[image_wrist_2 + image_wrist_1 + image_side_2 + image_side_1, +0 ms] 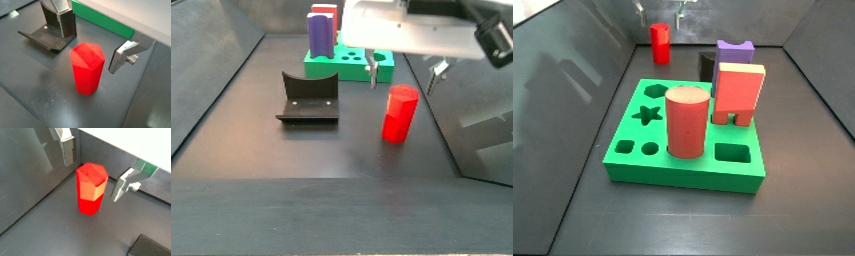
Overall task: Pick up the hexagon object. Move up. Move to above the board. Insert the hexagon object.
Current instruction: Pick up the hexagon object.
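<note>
While its fingers (124, 56) stand spread, the end effector (401, 72) hovers over the upright hexagon object (400, 113).

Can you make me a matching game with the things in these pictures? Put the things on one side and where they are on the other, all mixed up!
Things:
1. hexagon object
2. thick salmon-red cylinder
3. fixture
4. pincer

Places:
A. standing in a hole of the green board
B. hanging open just above the red prism, one finger on each side
C. standing upright on the dark floor, away from the board
D. sitting on the floor beside the red prism, dark and L-shaped

Pairs: 1-C, 2-A, 3-D, 4-B
</note>
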Controlling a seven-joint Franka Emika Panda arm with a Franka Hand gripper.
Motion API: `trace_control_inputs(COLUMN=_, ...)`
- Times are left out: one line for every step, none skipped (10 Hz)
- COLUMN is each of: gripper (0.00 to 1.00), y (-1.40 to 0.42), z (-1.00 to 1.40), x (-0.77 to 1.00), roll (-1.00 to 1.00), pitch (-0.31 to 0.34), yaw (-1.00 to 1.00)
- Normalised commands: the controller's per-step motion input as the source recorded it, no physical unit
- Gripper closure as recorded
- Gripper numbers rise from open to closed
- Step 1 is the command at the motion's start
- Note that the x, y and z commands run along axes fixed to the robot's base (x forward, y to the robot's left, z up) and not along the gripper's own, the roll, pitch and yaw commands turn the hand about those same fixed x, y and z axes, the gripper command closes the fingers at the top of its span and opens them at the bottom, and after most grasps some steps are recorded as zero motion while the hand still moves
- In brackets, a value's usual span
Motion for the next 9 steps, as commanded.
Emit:
trace_control_inputs(gripper=0.0, y=0.2, z=-0.4, x=0.0, roll=-0.11, pitch=-0.12, yaw=-0.26)
trace_control_inputs(gripper=0.0, y=0.2, z=-0.39, x=0.0, roll=-0.1, pitch=-0.111, yaw=-0.23)
trace_control_inputs(gripper=0.0, y=0.14, z=-0.5, x=0.0, roll=-0.09, pitch=-0.131, yaw=-0.23)
trace_control_inputs(gripper=0.0, y=0.07, z=-0.62, x=0.0, roll=-0.11, pitch=-0.18, yaw=-0.25)
trace_control_inputs(gripper=0.0, y=0.01, z=-0.59, x=0.0, roll=-0.11, pitch=-0.074, yaw=-0.24)
trace_control_inputs(gripper=0.0, y=0.03, z=-0.09, x=0.0, roll=-0.12, pitch=-0.004, yaw=-0.13)
trace_control_inputs(gripper=0.0, y=0.0, z=0.0, x=0.0, roll=0.0, pitch=0.0, yaw=0.0)
trace_control_inputs(gripper=1.0, y=0.0, z=0.0, x=0.0, roll=0.0, pitch=0.0, yaw=0.0)
trace_control_inputs(gripper=1.0, y=0.0, z=0.0, x=0.0, roll=0.0, pitch=0.0, yaw=0.0)
